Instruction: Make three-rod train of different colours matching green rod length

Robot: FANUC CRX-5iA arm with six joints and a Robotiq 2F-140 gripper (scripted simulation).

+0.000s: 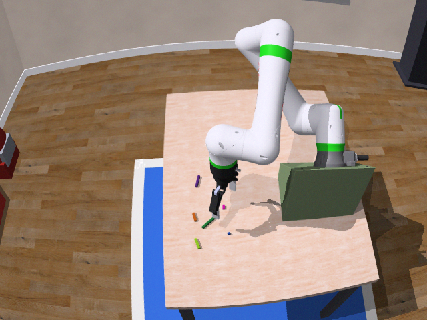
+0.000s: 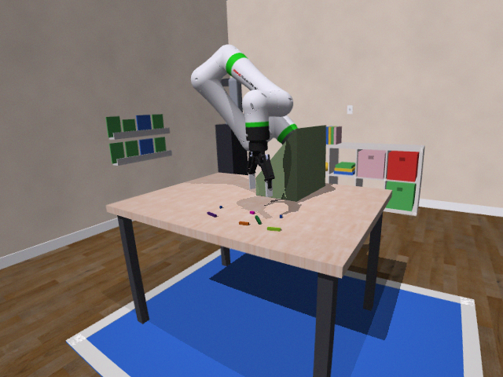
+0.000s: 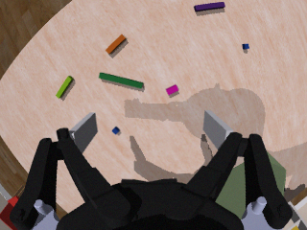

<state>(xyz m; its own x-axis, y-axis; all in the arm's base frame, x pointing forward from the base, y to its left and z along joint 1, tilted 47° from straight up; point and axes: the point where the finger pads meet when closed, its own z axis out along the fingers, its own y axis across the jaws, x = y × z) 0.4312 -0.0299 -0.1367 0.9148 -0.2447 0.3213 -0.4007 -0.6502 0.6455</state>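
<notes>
Seven loose rods lie below the wide-open, empty hand (image 3: pixel 152 129); green rod (image 3: pixel 121 80) nearest.

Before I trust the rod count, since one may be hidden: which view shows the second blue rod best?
The wrist view: both blue rods show, one near the purple rod, one nearer the end effector. Exterior shows both as specks; top shows one, the arm seemingly hiding the other.

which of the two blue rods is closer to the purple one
The blue rod towards the right of the wrist view, just below the purple rod. The other blue rod lies far off, near the hand's finger.
</notes>
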